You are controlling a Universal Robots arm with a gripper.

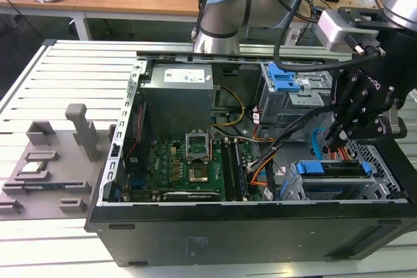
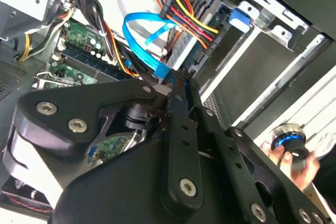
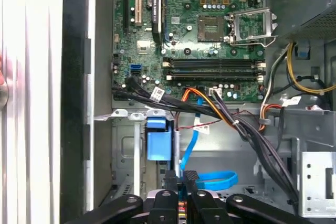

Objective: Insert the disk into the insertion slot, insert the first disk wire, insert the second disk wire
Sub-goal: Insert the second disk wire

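In the exterior view the disk (image 1: 335,170), with its blue carrier, lies inside the insertion slot (image 1: 380,161) at the case's right front corner. My gripper (image 1: 333,140) hangs just above the disk's rear edge. Both wrist views show the black fingertips (image 2: 177,88) pressed close together on the end of a flat blue disk wire (image 2: 149,51), which loops back toward the motherboard. A bundle of red, yellow and black wires (image 2: 184,11) ends in a black plug against the disk's edge (image 2: 185,46). The blue wire (image 3: 212,179) curls beside the fingers (image 3: 191,178).
The open case holds the motherboard (image 1: 189,164), the power supply (image 1: 177,92) and a taller grey cage with blue latch tabs (image 1: 285,83). Thick black cables (image 3: 252,135) cross the bay. A grey parts tray (image 1: 45,161) lies on the exterior view's left. A hand (image 2: 294,163) grips a round knob.
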